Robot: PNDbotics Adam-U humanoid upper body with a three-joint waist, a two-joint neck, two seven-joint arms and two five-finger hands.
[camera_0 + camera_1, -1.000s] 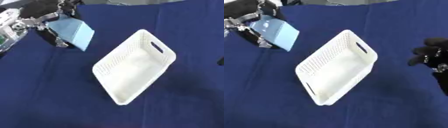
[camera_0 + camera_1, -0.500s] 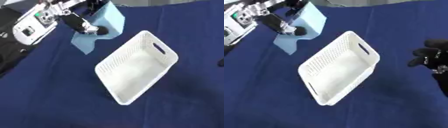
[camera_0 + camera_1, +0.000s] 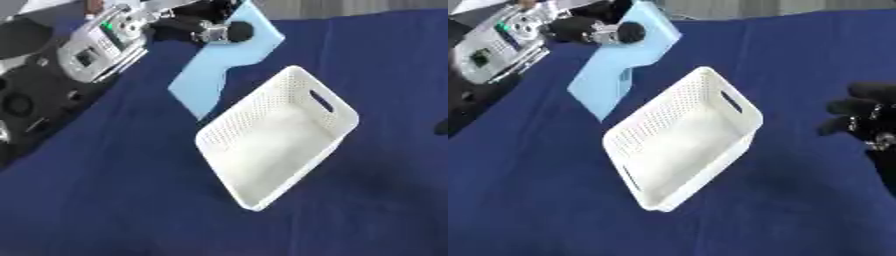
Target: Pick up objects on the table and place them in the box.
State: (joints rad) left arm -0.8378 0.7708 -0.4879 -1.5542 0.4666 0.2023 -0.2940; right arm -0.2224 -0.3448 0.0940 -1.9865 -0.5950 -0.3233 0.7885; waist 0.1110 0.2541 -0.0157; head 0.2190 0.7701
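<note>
The left hand (image 3: 214, 31) has carried the pale blue block (image 3: 219, 70) nearer the white perforated basket (image 3: 278, 137), fingers pinching its upper edge; it looks light and stiff.

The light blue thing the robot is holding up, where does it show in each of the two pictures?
Left eye view: the blue object is at upper centre-left, held by the left hand, its lower end just left of the basket.
Right eye view: it sits further left, upper left, again held from its top.
Shared landmark: the white basket with its slot handle.
</note>
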